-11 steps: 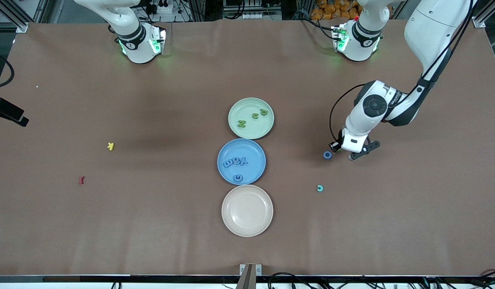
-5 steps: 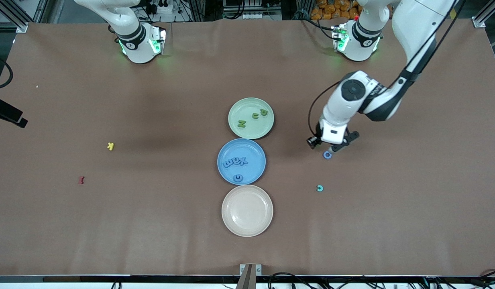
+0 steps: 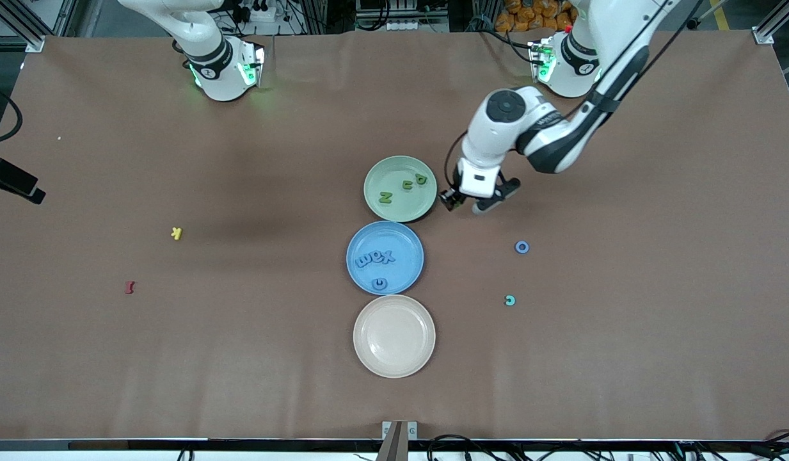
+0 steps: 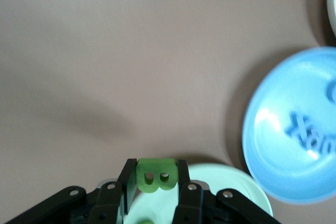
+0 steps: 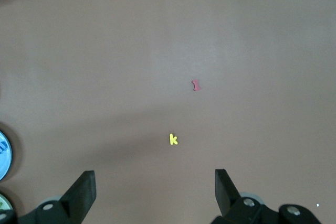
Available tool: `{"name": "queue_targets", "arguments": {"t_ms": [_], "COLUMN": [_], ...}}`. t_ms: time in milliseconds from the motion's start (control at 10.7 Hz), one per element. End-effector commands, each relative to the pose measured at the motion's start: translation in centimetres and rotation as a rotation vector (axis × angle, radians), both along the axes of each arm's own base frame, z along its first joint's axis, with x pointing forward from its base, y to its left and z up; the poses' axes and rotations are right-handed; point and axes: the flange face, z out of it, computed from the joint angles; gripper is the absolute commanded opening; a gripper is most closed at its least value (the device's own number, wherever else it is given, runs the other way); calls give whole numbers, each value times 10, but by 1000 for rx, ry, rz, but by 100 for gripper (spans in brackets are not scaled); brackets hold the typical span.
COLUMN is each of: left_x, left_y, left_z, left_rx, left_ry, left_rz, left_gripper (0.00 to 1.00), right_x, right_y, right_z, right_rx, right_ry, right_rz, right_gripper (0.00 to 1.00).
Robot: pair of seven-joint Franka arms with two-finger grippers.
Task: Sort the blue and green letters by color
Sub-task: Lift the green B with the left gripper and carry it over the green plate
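Note:
My left gripper (image 3: 466, 203) is shut on a lime green letter B (image 4: 156, 176) and hangs over the rim of the green plate (image 3: 375, 179) at the side toward the left arm's end. Three green letters (image 3: 385, 197) lie in that plate. The blue plate (image 3: 407, 275) holds several blue letters (image 3: 375, 258). A blue letter O (image 3: 522, 247) and a teal letter C (image 3: 510, 300) lie loose on the table toward the left arm's end. My right gripper (image 5: 155, 177) is open, with nothing between its fingers, high above the table.
An empty beige plate (image 3: 394, 358) sits nearest the front camera, in line with the other two plates. A yellow K (image 3: 176, 233) and a dark red I (image 3: 130, 287) lie toward the right arm's end; both also show under the right gripper.
The left arm has lifted away from beside the blue O and swung toward the green plate with the green B in its grip. The right arm has stayed still.

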Motion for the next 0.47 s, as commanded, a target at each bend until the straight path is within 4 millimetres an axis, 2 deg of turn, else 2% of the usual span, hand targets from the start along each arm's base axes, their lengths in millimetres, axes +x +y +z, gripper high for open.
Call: {"name": "queue_targets", "arguments": {"t_ms": [0,188,376], "left_x": [-34,-54,-60], "left_y": [-61,-91,-110], "left_z": [-3,-2,-3], "left_rx": [-31,-53,-72], "left_ry": [37,51,61], "left_rz": [7,0,5], "left_gripper": [0,0,0], "right_x": [3,4,4], "right_y": [6,7,7], "right_z": [2,2,2], "right_rx": [9,12,12], "right_ry": [-11,-11,-11], "right_rz": [-13,-11,-11], "right_gripper": [100,100,100]}}
